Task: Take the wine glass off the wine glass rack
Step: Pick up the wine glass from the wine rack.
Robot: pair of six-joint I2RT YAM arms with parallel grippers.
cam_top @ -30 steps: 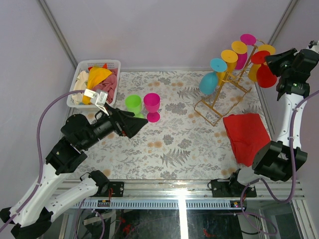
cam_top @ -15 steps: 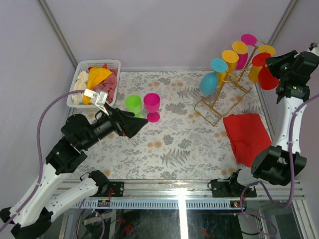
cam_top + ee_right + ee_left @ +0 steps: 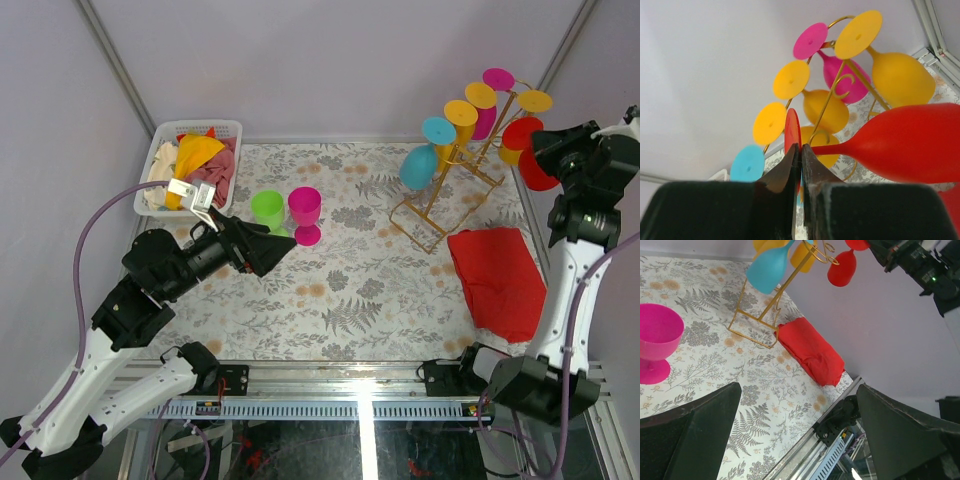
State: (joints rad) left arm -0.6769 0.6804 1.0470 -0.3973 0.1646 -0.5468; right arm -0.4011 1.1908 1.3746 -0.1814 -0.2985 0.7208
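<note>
1. Top external view: at the far left, a white slatted basket (image 3: 163,150) holds bunched yellow, pink and cream cloths.
2. The left gripper (image 3: 268,252) hangs over the fern-patterned table (image 3: 350,300), pointing right. In the left wrist view its dark fingers (image 3: 700,425) stand wide apart with nothing between them.
3. Just beyond it, a green cup (image 3: 267,210) and a magenta cup (image 3: 305,212) stand upright side by side.
4. The wine glass rack (image 3: 436,200), thin gold wire, sits on the far right part of the table. A blue glass (image 3: 418,166), a yellow glass (image 3: 460,115) and a magenta glass (image 3: 490,98) hang from its slanted arms, feet up.
5. A red cloth (image 3: 497,275) lies folded on the table, nearer than the rack.
6. The red wine glass (image 3: 530,160) is at the rack's right side, close to its far hooks, foot up and bowl down. I cannot tell if its stem touches the wire.
7. The right gripper (image 3: 548,150) is clamped on that glass. The right wrist view shows its fingers (image 3: 777,175) pressed together on the thin foot disc, seen edge-on.
</note>
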